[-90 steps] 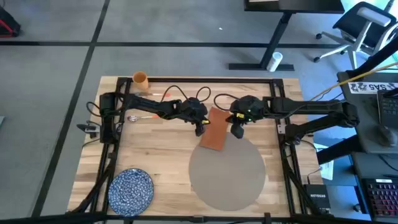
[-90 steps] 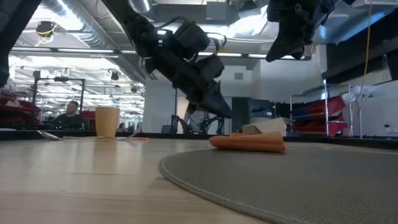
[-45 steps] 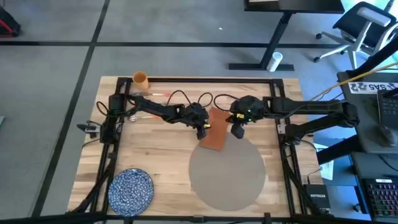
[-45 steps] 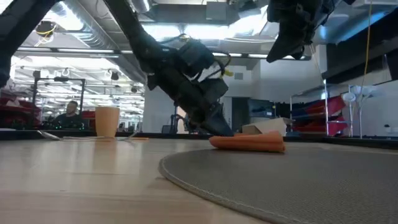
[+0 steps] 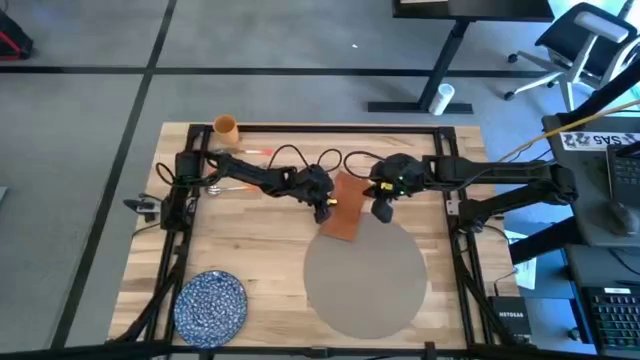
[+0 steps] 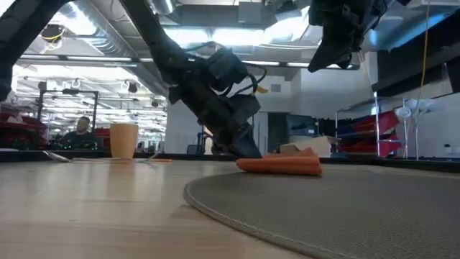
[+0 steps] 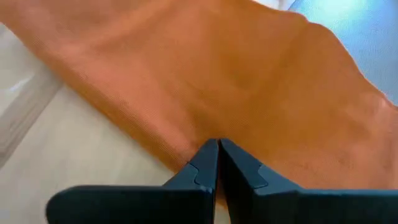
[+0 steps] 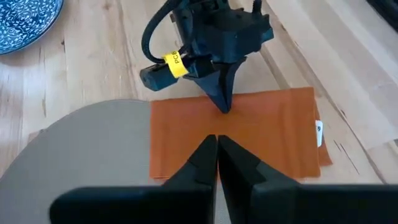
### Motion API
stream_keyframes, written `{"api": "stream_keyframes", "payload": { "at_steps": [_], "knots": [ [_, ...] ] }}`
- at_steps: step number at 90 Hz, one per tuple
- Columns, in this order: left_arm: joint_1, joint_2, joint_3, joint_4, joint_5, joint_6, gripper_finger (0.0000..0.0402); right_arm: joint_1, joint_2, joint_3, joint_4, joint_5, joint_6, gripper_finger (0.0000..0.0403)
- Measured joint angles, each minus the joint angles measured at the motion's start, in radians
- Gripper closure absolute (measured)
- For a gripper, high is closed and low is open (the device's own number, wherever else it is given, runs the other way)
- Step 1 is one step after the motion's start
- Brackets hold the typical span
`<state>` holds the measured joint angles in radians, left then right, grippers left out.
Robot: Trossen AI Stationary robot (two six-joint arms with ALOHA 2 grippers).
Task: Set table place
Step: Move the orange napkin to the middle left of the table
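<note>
Left gripper (image 5: 325,206) closed, tips pinching the left edge of the rust napkin (image 5: 343,208) on the worktop (image 5: 250,240). Right gripper (image 5: 382,211) closed, empty, raised above the napkin's right edge. Napkin's near end overlaps the placemat (image 5: 367,277). Blue plate (image 5: 211,303) sits at front-left corner

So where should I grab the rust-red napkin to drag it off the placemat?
Take the napkin by its long edge lying on bare table, where the left gripper sits with fingers closed. It lies flat, its near corner overlapping the placemat, so come almost straight down and pinch up a fold. The right gripper hovers above, shut.
</note>
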<state>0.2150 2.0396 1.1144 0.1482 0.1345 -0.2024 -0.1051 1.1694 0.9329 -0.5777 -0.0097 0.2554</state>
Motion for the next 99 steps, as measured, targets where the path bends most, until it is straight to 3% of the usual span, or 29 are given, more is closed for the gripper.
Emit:
{"api": "stream_keyframes", "payload": {
  "at_steps": [99],
  "knots": [
    [-0.033, -0.078, -0.003, -0.244, -0.001, 0.032, 0.0402, 0.000, -0.002, 0.001, -0.026, 0.002, -0.028, 0.0403]
  ]
}}
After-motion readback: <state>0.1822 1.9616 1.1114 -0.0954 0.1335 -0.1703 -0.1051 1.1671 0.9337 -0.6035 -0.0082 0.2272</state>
